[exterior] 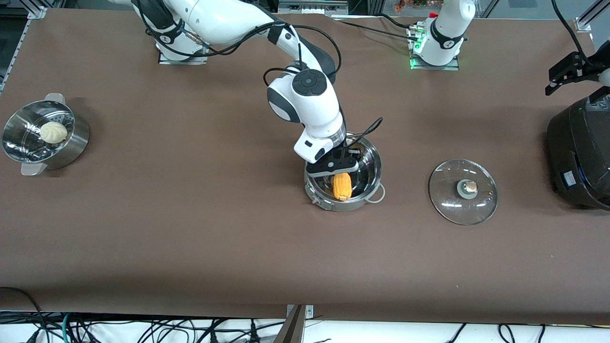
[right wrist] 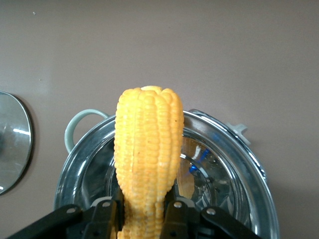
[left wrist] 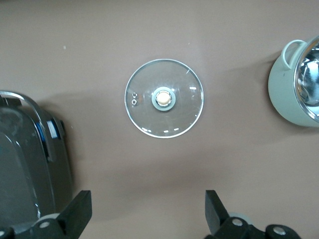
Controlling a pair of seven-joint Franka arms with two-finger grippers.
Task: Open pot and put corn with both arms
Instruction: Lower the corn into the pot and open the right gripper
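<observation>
- Corn: yellow-orange, rows of kernels.
- Pot: shiny steel, pale grey loop handles.
- Lid beside the pot: clear glass, tan knob.
- Worktop: plain brown.
- Right hand: black.

Centre of counter: pot, corn over its bowl at 6 o'clock in right hand. Lid on counter toward left arm's end, cooker beside it; steamer at right arm's end. Left hand above cooker.
</observation>
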